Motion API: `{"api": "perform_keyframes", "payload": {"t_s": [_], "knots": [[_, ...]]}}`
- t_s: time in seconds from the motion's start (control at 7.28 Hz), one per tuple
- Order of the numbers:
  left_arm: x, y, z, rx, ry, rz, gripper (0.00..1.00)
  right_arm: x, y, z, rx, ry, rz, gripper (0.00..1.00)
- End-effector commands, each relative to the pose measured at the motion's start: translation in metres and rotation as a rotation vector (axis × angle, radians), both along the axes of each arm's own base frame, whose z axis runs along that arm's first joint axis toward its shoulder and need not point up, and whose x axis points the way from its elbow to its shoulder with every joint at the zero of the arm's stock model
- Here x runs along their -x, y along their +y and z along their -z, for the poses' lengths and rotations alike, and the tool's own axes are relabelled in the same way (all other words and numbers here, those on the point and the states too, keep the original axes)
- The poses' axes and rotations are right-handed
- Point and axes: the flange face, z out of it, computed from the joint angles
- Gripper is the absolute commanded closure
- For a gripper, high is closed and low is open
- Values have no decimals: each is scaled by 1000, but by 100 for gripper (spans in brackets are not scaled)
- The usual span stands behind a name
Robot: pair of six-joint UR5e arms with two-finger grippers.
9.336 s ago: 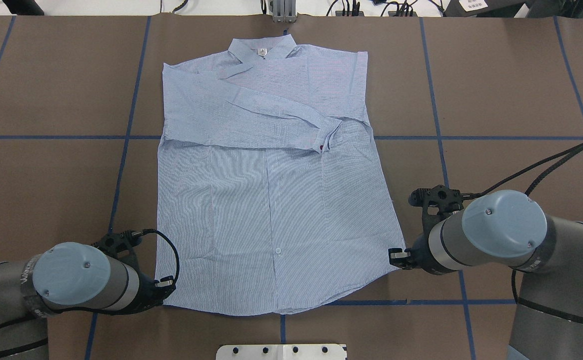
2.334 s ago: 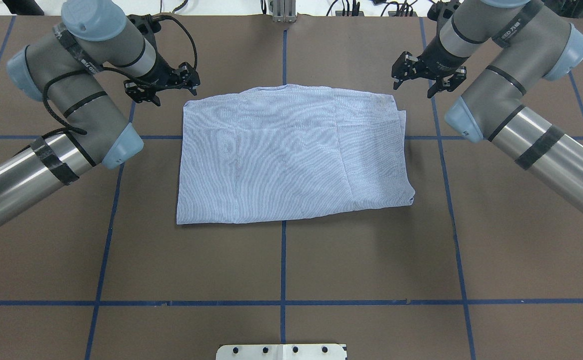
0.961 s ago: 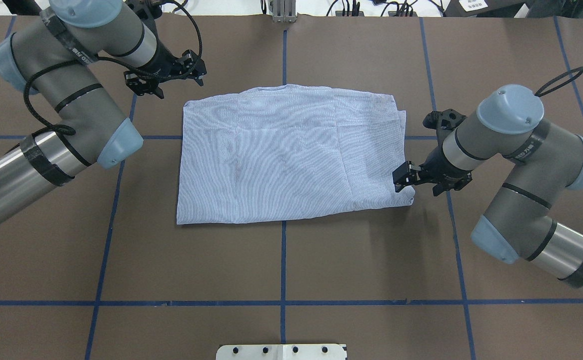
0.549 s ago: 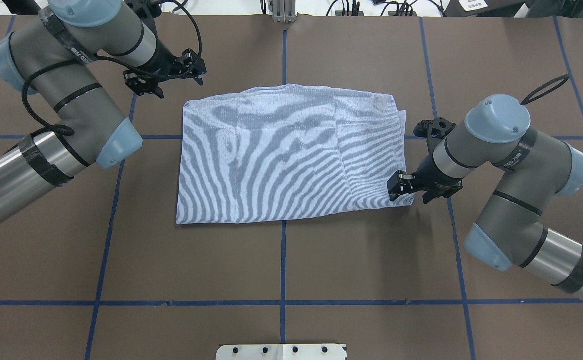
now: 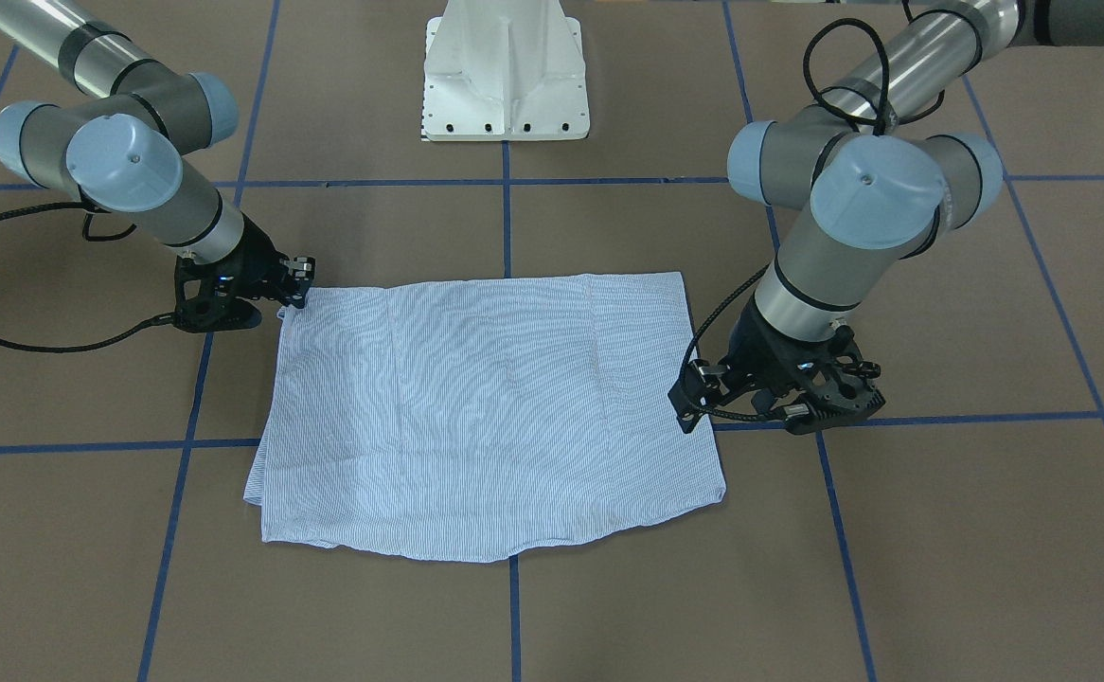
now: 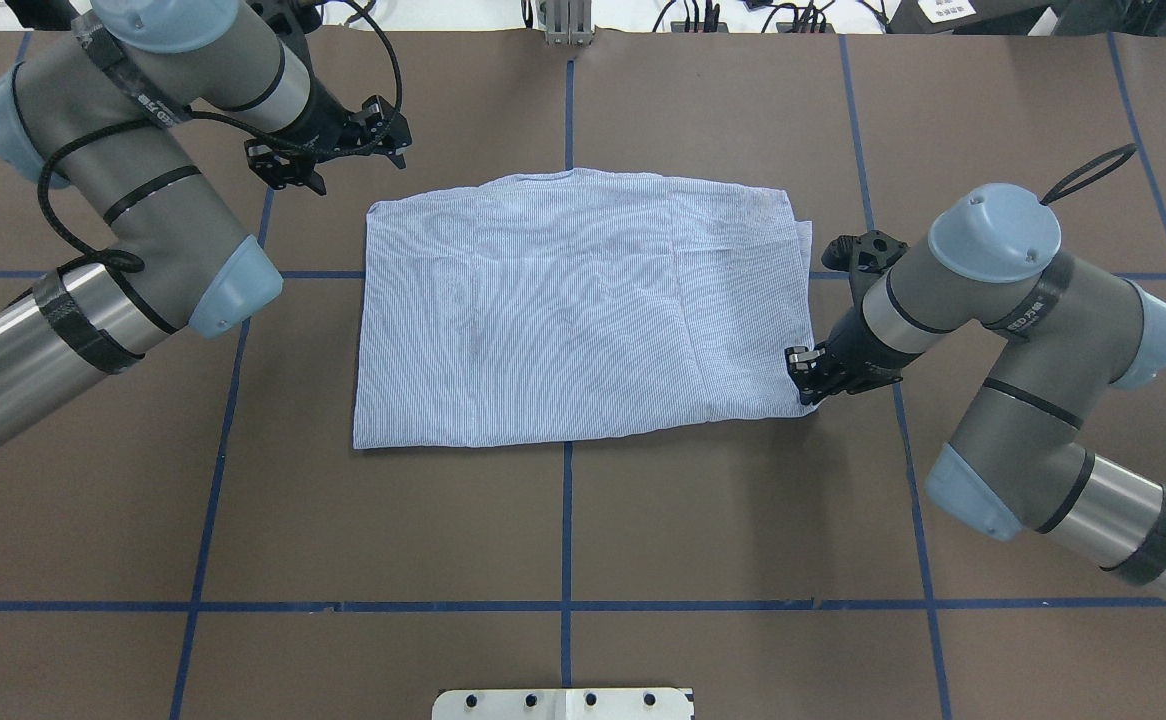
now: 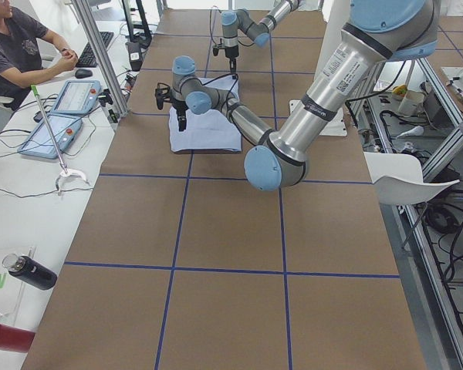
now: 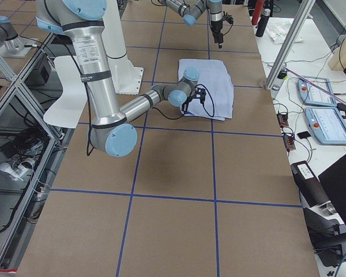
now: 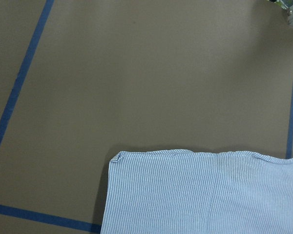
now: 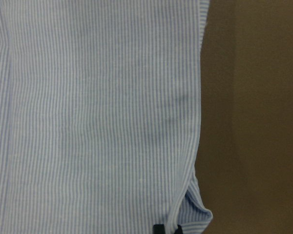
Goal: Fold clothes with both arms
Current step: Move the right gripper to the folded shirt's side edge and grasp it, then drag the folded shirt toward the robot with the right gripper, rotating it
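Now shirt (image 6: 573, 310) folded flat, long axis running left-right.

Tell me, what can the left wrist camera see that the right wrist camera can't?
Only the left wrist view shows blue tape lines and a shirt corner lying flat, with lots of bare table around it. Only the right wrist view shows the stripes close up, a corner where the layers gape apart, and the black tip of the right end effector at the picture's bottom edge. Both show the blue-and-white striped shirt on the brown table.
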Motion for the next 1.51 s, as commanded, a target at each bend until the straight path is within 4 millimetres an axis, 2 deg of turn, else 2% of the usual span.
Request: {"api": "perform_keyframes", "payload": {"t_s": [0.0, 0.14, 0.41, 0.55, 0.82, 1.1, 1.24, 1.37], "knots": [[3, 2, -2, 0, -1, 2, 1, -6, 1, 9, -5, -17, 2, 100], [4, 2, 0, -3, 3, 4, 1, -17, 7, 13, -6, -39, 16, 100], [10, 8, 11, 7, 4, 12, 1, -75, 64, 6, -2, -62, 48, 100], [12, 10, 12, 7, 4, 12, 1, -88, 101, 0, 8, -55, 89, 100], [14, 13, 11, 7, 4, 14, 1, -76, 153, -17, 84, -41, 214, 100], [22, 20, 14, 4, 9, 51, 1, -81, 215, -36, 248, -25, 379, 100], [22, 21, 14, 6, 6, 73, 1, -68, 240, -32, 367, 9, 404, 100], [21, 27, 19, 2, 16, 73, 1, -48, 276, -22, 450, 56, 439, 100]]}}
